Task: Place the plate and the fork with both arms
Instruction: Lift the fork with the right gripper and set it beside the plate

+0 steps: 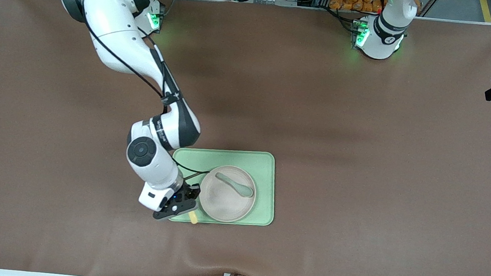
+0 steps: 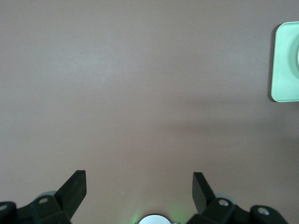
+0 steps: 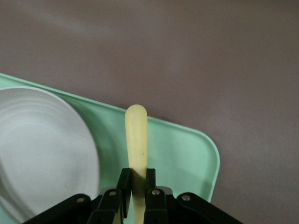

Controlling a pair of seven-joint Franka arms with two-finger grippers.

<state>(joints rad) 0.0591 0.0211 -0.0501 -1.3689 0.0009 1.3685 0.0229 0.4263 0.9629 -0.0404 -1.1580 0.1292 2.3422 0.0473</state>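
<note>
I see the right gripper (image 3: 136, 186) fingers clamped on the smooth pale-yellow fork (image 3: 136, 140), handle pointing off the matte green tray (image 1: 265, 167) corner beside the round cream plate (image 1: 221, 201), left gripper (image 2: 139, 189) fingers wide over bare brown surface (image 1: 360, 167).

Plate (image 1: 227, 193): round, shallow, cream-beige, matte w/ low rim. Sits flat on the green tray (image 1: 265, 167), toward the tray's camera-side edge, taking up abt half its width. A grey-green spoon (image 1: 235, 185) lies in it, bowl end toward the left arm's end of the table.

Fork (image 3: 136, 140): pale yellow plastic, slim. Only the rounded handle end shows; tines hidden. It's pinched in the right gripper (image 3: 136, 179), handle sticking out over the tray corner nearest the camera at the right arm's end, just beside the plate rim. Can't tell if it touches the tray.
</note>
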